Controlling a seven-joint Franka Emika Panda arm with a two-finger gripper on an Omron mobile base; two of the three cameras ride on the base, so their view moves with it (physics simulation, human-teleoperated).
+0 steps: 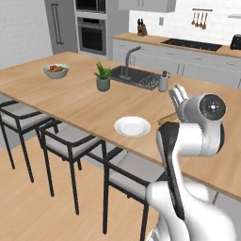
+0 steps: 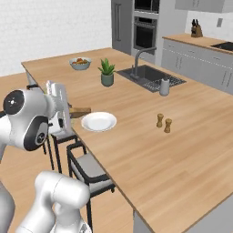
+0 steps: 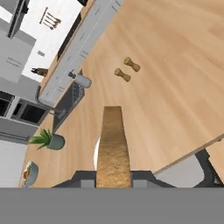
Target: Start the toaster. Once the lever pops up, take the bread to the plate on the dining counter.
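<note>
My gripper (image 3: 113, 178) is shut on the bread (image 3: 113, 146), a tan slice with a darker crust seen edge-on and sticking out ahead of the fingers. In the base views the gripper (image 1: 172, 113) (image 2: 68, 109) hovers over the near edge of the dining counter (image 1: 80, 106). The bread (image 1: 166, 119) (image 2: 80, 110) is held just beside the white plate (image 1: 132, 126) (image 2: 98, 121) and above counter level. A sliver of the plate (image 3: 96, 155) shows under the slice's left side. The black toaster (image 1: 236, 42) stands on the far worktop at the back right.
On the dining counter are a grey fruit bowl (image 1: 56, 70), a potted plant (image 1: 103, 77), a sink with faucet (image 1: 136, 76), a soap dispenser (image 1: 163, 81) and two small wooden shakers (image 2: 164, 122). Black-framed stools (image 1: 70, 143) line the counter's near side.
</note>
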